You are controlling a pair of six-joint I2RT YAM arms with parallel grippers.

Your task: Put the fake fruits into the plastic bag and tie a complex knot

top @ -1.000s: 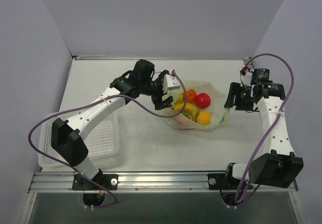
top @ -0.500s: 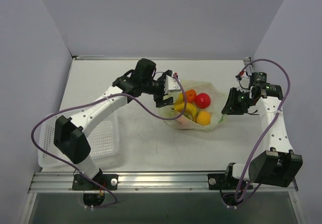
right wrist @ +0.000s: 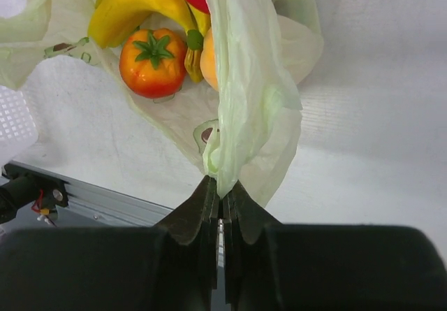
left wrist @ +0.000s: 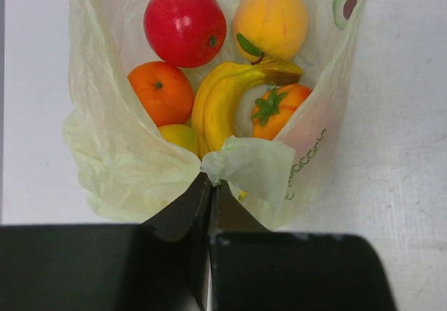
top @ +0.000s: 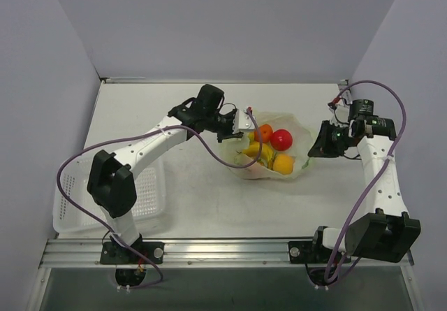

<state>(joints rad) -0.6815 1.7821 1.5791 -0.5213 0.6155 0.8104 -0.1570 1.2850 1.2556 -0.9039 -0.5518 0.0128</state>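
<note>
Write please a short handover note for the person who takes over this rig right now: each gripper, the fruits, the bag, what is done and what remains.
Left gripper: shut on the plastic bag, pinching the rim on its own side.
Right gripper: shut on the opposite rim of the bag.
Fake fruits: every one in view lies inside the bag, which rests on the table.
Done: fruits are in the bag and both rims are gripped.
Left: the mouth is open and no knot shows yet; probably bring the rims together, twist the neck and tie it.
</note>
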